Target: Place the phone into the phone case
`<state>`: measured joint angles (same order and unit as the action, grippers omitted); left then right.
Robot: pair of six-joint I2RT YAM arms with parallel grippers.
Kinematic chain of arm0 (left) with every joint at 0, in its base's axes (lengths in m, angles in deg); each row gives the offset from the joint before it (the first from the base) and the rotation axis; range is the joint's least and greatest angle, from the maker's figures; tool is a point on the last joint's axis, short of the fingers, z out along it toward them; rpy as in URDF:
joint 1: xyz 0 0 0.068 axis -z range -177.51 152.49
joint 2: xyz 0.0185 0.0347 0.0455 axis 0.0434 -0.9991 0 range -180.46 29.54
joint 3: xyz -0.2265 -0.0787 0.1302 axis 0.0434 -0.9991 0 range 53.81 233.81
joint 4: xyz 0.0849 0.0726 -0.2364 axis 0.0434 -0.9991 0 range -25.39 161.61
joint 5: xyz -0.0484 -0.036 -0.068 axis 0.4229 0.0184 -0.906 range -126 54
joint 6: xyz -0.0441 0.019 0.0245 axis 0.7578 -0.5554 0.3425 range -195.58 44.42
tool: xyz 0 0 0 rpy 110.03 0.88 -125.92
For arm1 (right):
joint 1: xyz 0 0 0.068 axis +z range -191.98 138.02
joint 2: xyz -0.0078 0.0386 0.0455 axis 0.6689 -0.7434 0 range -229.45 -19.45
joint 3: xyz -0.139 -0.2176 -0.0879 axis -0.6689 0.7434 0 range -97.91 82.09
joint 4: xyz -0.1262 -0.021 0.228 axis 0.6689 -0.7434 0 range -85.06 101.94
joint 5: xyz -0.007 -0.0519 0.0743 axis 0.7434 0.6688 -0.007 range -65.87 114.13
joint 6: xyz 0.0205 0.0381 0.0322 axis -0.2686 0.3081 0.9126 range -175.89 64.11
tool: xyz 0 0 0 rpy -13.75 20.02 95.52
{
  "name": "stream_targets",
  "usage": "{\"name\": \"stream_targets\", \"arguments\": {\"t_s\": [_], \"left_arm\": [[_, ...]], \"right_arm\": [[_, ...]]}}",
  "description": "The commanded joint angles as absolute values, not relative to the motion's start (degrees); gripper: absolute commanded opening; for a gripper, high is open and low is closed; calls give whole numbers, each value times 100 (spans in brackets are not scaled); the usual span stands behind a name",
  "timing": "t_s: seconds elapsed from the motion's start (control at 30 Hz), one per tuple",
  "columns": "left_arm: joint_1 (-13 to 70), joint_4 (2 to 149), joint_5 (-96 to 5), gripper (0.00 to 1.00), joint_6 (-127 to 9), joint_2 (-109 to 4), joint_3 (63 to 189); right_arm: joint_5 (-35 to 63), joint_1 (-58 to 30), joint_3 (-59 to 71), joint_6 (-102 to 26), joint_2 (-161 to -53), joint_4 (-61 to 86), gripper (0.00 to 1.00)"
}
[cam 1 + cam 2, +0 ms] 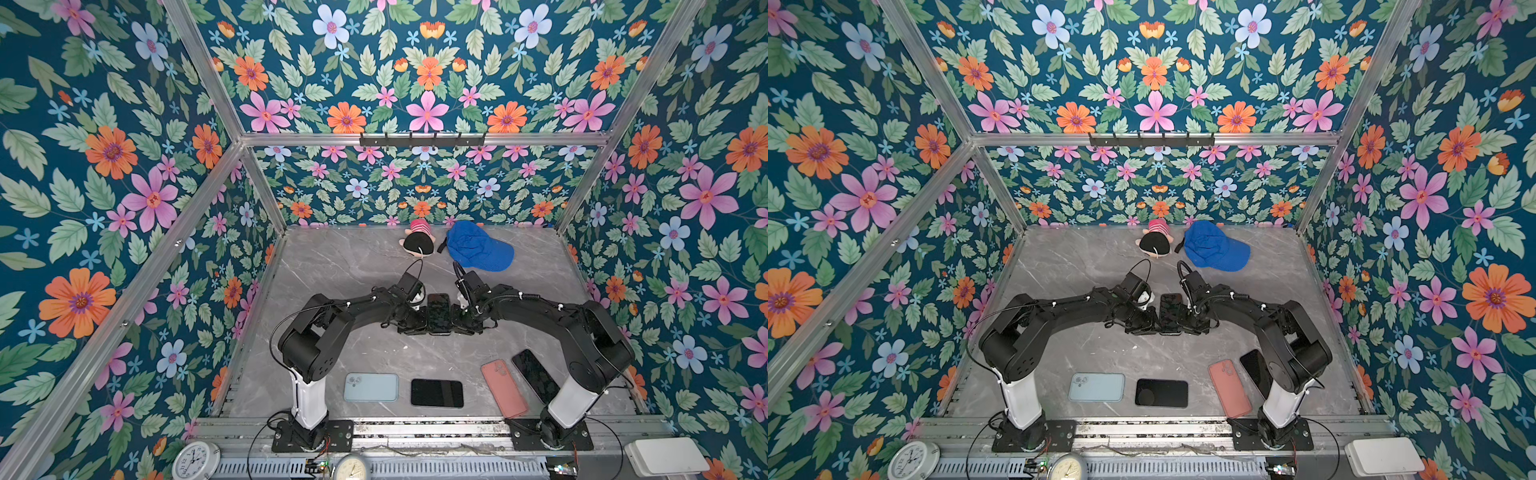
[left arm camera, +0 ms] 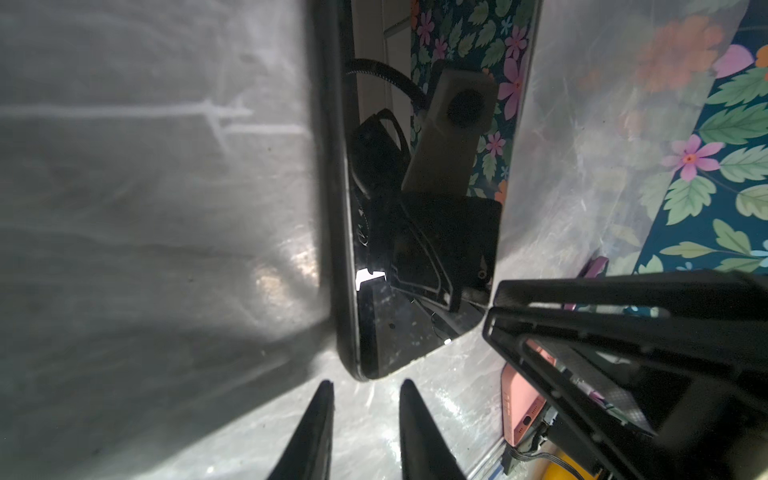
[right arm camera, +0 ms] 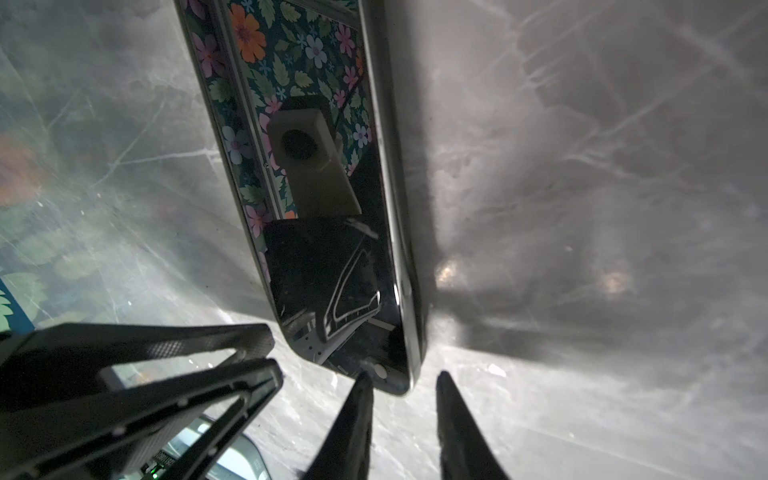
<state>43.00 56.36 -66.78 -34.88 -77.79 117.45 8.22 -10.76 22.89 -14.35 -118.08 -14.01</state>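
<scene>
Left wrist view: phone (image 2: 415, 249) lies flat on table (image 2: 145, 208), screen up, one corner just ahead of left gripper (image 2: 366, 388). Its fingers sit narrowly apart, holding nothing. Right gripper (image 3: 403, 375) faces it from opp. side, also w/ a narrow gap; phone corner pokes into it, contact can't tell. Judgement: phone is stiff, fairly light, glass slick + breakable. Best hold = across the long side edges near mid-length, not on screen. Low force, else it squirts out.
</scene>
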Motion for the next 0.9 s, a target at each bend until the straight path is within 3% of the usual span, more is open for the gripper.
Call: {"name": "stream_targets", "arguments": {"t_s": [0.0,0.87], "left_arm": [[4255,5896,-6785,29,-3424,-7716,11705],[4246,6535,-7204,30,-3296,-7927,11408]], "right_arm": [[896,-1047,2259,-1467,-11762,-1470,26],[783,-999,2156,-1384,-11998,-1445,16]]}}
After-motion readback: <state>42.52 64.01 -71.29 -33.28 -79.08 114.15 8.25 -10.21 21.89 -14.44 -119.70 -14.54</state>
